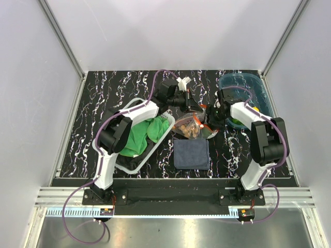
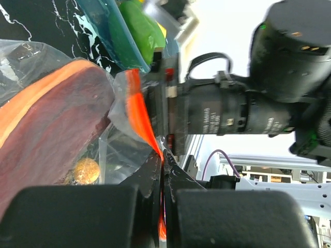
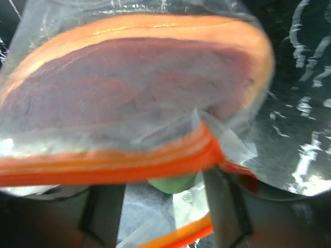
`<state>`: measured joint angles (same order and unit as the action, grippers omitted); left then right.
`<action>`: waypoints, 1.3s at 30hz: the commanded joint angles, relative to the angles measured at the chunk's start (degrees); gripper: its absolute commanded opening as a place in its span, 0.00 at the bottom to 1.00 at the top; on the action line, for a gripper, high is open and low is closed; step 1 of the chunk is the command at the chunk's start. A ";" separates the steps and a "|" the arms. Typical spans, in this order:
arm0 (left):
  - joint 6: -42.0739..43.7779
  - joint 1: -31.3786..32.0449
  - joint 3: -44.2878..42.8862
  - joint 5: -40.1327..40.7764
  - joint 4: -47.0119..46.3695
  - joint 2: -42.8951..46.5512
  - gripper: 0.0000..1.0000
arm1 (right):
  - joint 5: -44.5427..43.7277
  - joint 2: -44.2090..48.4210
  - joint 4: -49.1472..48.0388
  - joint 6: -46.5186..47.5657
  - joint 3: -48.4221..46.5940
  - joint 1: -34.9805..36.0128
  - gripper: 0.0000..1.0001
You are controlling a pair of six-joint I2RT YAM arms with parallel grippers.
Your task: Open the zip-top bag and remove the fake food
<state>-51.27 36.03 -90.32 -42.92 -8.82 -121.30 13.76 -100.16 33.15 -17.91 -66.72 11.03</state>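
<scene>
The clear zip-top bag (image 1: 189,124) lies mid-table, raised at its far edge. It holds fake food: a red-brown meat-like slab with an orange rim (image 3: 129,88), brown balls (image 2: 85,170) and a green piece (image 3: 173,183). My left gripper (image 1: 192,103) is shut on the bag's orange zip strip (image 2: 138,106), which runs between its jaws (image 2: 165,163). My right gripper (image 1: 213,114) is open; its fingers (image 3: 222,206) stand wide apart at the bag's mouth, one orange strip (image 3: 103,168) across them and the other strip lower down.
A translucent blue tray (image 1: 258,88) at the back right holds green pieces (image 1: 236,122) and a yellow one (image 1: 255,108). A white basket (image 1: 135,166) with a green cloth (image 1: 142,135) stands at the left. A dark blue cloth (image 1: 191,153) lies in front of the bag.
</scene>
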 commanded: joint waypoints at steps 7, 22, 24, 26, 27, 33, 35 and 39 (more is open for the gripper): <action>0.38 0.44 1.73 -0.59 -1.99 0.01 0.00 | 0.39 -5.04 -2.21 -1.16 -0.08 2.33 0.80; 5.90 0.44 -0.82 -0.33 3.54 0.53 0.00 | -1.54 3.74 1.30 -4.94 -7.00 2.33 0.42; 6.35 0.53 -0.64 -0.33 4.07 1.06 0.00 | -2.24 3.48 2.97 -5.38 -9.55 2.25 0.36; 6.44 0.44 -0.38 -0.68 4.16 1.41 0.00 | -2.68 2.78 3.76 -6.69 -10.80 2.25 0.34; 6.44 0.53 -0.29 -0.94 4.07 1.76 0.00 | -2.60 2.17 4.29 -7.39 -11.58 2.24 0.33; 6.97 0.44 0.06 0.29 4.51 3.26 0.00 | 1.71 2.94 3.52 -13.73 -12.13 2.24 0.26; 6.71 0.53 -0.38 0.38 4.60 3.35 0.00 | 1.54 4.79 1.67 -13.29 -11.16 2.24 0.25; 6.79 0.18 -1.70 0.64 5.30 3.61 0.00 | -1.01 11.63 0.52 -12.33 -8.96 2.33 0.24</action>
<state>-45.43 35.86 -89.03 -42.50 -3.33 -121.21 12.38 -97.78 37.63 -28.95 -75.96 12.75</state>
